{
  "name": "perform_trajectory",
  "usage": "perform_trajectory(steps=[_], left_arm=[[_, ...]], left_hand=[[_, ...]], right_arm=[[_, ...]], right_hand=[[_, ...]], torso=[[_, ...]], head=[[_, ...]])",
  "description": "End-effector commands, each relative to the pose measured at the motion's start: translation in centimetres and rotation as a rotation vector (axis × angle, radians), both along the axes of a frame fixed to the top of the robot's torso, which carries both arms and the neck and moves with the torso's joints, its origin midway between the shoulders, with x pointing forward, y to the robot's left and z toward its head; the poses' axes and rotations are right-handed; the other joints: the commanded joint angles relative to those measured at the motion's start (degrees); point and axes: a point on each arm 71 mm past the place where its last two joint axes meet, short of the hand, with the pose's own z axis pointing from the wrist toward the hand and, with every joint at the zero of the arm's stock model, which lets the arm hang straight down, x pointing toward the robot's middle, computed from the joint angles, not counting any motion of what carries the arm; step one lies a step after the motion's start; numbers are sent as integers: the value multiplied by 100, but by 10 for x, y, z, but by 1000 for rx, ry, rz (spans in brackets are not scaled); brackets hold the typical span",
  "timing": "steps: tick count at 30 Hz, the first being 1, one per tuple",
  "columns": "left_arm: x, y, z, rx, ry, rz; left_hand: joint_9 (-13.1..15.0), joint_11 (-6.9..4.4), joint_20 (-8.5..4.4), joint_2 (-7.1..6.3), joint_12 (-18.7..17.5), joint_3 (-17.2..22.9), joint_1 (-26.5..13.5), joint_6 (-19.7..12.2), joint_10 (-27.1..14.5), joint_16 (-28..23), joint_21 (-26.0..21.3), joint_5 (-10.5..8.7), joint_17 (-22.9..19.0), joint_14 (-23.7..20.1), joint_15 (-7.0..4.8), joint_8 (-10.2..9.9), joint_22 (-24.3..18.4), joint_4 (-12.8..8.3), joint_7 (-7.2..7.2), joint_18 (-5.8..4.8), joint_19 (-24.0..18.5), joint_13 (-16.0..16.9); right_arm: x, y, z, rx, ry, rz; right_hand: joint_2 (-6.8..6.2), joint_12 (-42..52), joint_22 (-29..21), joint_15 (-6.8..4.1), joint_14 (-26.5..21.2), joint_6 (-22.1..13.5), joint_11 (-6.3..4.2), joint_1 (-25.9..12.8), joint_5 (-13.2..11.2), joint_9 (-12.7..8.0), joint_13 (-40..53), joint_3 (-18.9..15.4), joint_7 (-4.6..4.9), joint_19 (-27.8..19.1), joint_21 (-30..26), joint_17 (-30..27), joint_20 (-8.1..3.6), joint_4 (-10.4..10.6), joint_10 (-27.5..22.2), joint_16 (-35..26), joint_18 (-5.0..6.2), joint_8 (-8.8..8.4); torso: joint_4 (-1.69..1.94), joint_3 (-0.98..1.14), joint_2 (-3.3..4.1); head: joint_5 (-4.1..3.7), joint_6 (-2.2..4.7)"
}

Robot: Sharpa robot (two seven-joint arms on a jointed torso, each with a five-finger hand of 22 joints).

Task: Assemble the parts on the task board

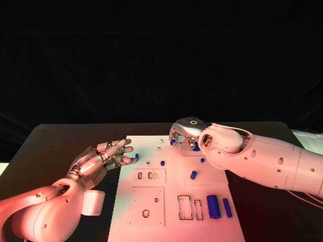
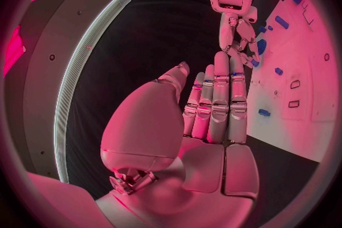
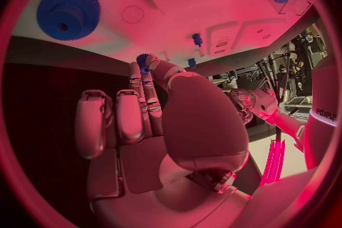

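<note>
A: Step in hand — right hand (image 1: pixel 187 135) at the far edge of the task board (image 1: pixel 172 212), pinching a small blue gear (image 3: pixel 143 61) in its fingertips; a larger blue gear (image 3: pixel 68 11) sits on the board nearby

B: Left hand (image 1: pixel 103 159)?

A: Released, fingers spread, holding nothing, beside the board's left edge. Next, I judge — carry the small gear left to the small metal posts
</note>
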Motion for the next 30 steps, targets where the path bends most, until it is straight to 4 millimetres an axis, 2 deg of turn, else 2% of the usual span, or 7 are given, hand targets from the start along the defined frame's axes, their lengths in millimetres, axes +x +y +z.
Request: perform_trajectory(steps=[1, 2, 6, 10, 12, 23, 30], left_arm=[[0, -3, 2, -17, -6, -22], [0, -3, 2, -18, -6, -22], [0, -3, 1, -19, -7, -24], [0, -4, 2, -19, -7, -25], [0, -4, 2, -19, -7, -26], [0, -5, 2, -20, -6, -28], [0, -5, 2, -21, -6, -30]], left_hand=[[-9, 4, 22, -3, -16, 26, -41, -20, -20, 33, 16, -29, 6, -49, 4, -21, 4, -5, 41, 56, -29, -9], [-9, 5, 23, -5, -17, 27, -41, -21, -22, 33, 15, -29, 7, -52, 5, -22, 4, -6, 41, 55, -30, -10], [-9, 6, 23, -7, -20, 29, -41, -23, -26, 34, 14, -29, 10, -58, 6, -23, 4, -9, 43, 55, -33, -10], [-9, 6, 24, -8, -20, 29, -41, -23, -26, 34, 14, -29, 10, -58, 6, -23, 4, -9, 43, 55, -34, -10], [-9, 6, 24, -8, -20, 29, -41, -23, -26, 34, 14, -29, 10, -58, 6, -23, 4, -9, 43, 55, -34, -10], [-8, 8, 25, -10, -24, 35, -37, -26, -31, 37, 12, -28, 16, -68, 8, -25, 3, -16, 44, 55, -38, -12], [-8, 8, 25, -10, -24, 35, -37, -26, -31, 37, 12, -28, 16, -68, 8, -25, 3, -16, 44, 55, -38, -12]], right_arm=[[4, 4, 5, 26, -57, -13], [5, 5, 5, 27, -59, -13], [9, 9, 4, 28, -62, -15], [13, 13, 1, 23, -58, -14], [15, 15, 0, 19, -54, -11], [17, 27, -5, -2, -31, 1], [19, 29, -6, -7, -29, -2]], right_hand=[[116, -33, 10, -31, 259, 7, -159, 94, 37, 17, -20, 38, 41, 32, 38, 0, -2, -16, 178, 30, -99, -16], [111, -35, 8, -29, 258, 3, -157, 94, 36, 18, -21, 39, 44, 30, 38, -4, -1, -19, 173, 29, -99, -19], [106, -36, 13, -27, 258, 0, -155, 93, 37, 19, -23, 40, 46, 30, 42, -4, 0, -21, 169, 31, -99, -23], [95, -38, 16, -24, 257, -5, -151, 91, 38, 21, -25, 40, 51, 29, 46, -3, 2, -25, 161, 34, -99, -29], [95, -38, 16, -24, 257, -5, -151, 91, 38, 21, -25, 40, 51, 29, 46, -3, 2, -25, 161, 34, -99, -29], [76, -41, 25, -16, 256, -17, -142, 83, 38, 25, -29, 40, 59, 25, 55, 1, 6, -29, 144, 42, -100, -44], [67, -40, 29, -12, 254, -21, -139, 75, 38, 27, -31, 37, 63, 24, 59, -3, 8, -28, 138, 43, -100, -49]], torso=[[21, -22, 3], [28, -27, 3], [32, -14, 12], [37, -16, 25], [34, -17, 28], [83, -35, 69], [83, -34, 71]], head=[[-26, 14], [-31, 16], [-19, 21], [6, 12], [18, 10], [-9, 0], [-2, 0]])
